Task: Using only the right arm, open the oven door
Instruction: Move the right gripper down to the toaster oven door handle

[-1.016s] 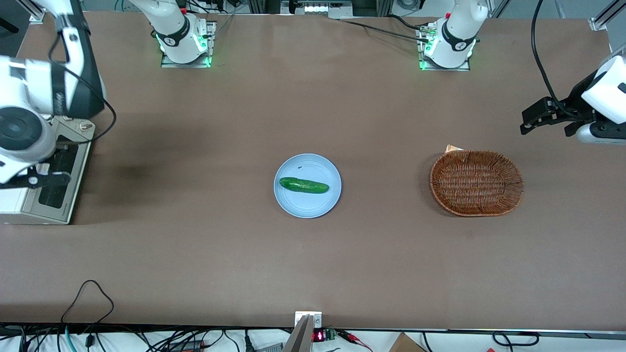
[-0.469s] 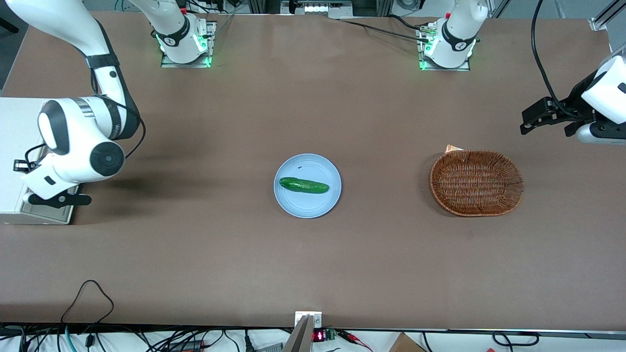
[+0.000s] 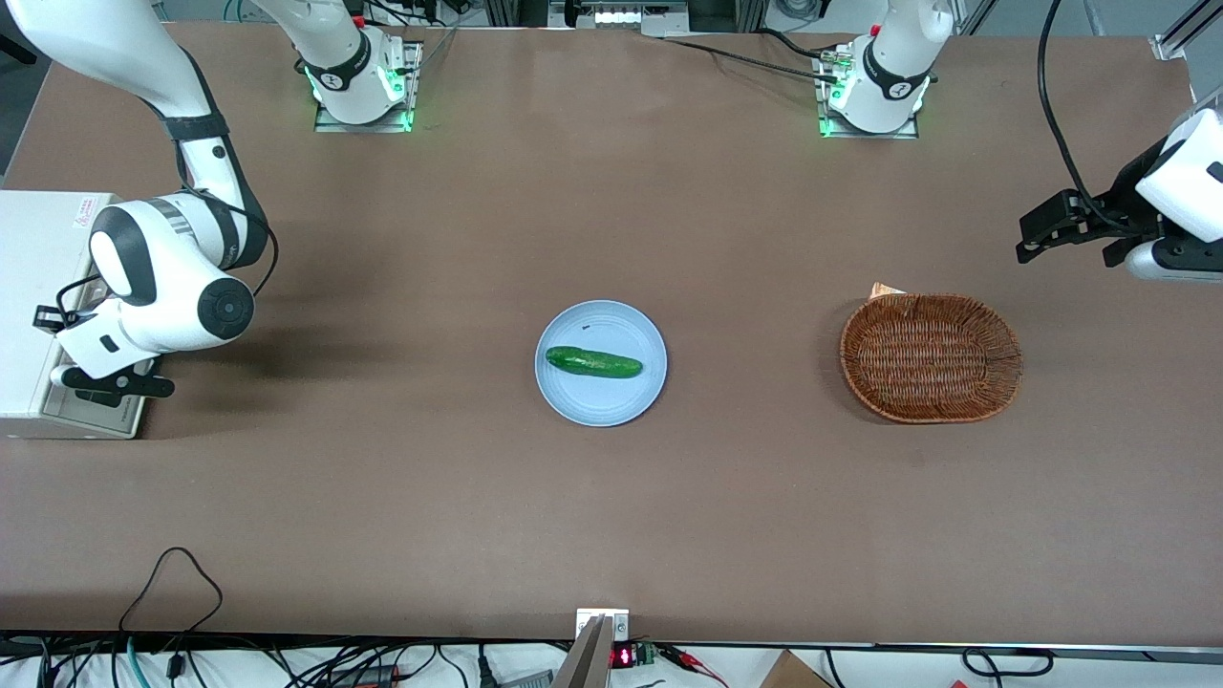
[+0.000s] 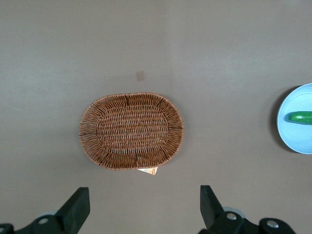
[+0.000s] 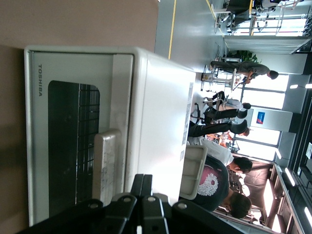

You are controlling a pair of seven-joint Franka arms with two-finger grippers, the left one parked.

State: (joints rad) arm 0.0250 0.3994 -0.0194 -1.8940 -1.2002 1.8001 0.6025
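Cream-white oven [image 3: 29, 315] lies cut off at the working arm's desk end. Its oven door [image 5: 73, 126] is closed and partly hidden beneath the gripper [image 3: 143, 387]. The fingers [image 5: 142, 187] are pressed together, empty, beside the handle [image 5: 106, 165].

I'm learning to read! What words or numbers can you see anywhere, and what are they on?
"TOSHIBA": on the oven door frame, which the gripper is next to.
Red sticker on the oven top: too small to read.
Red digits on the display at the table edge: too blurred to read.
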